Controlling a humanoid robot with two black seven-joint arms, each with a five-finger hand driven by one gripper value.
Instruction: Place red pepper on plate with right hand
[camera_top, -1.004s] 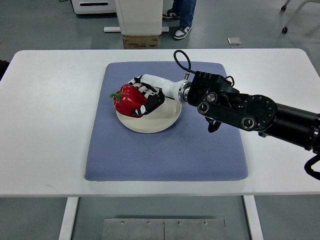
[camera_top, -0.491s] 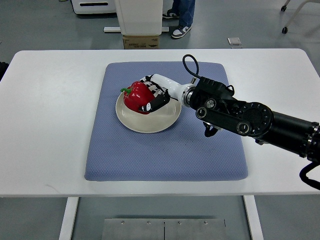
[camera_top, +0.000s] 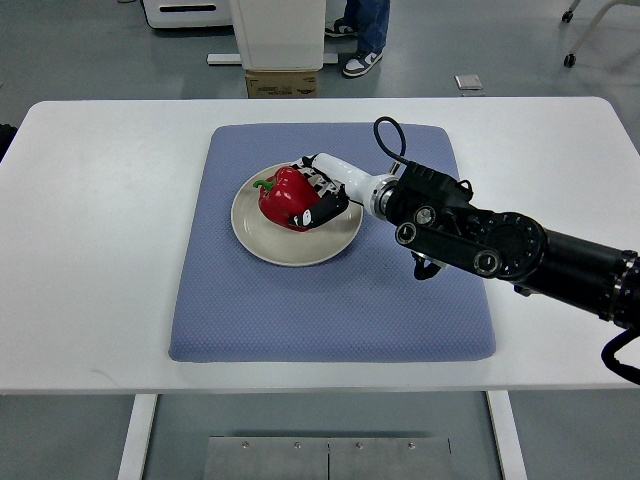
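Blue mat (camera_top: 330, 300): right hand (camera_top: 322, 198) grips pepper (camera_top: 285, 198) over plate (camera_top: 275, 242).

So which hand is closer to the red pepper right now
Right. The right hand is wrapped around the red pepper over the plate; the left hand is not in view.

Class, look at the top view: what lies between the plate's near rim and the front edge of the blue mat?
Nothing. From the plate rim to the mat edge the top view shows only bare mat. The pepper sits on the plate, held by the right hand.
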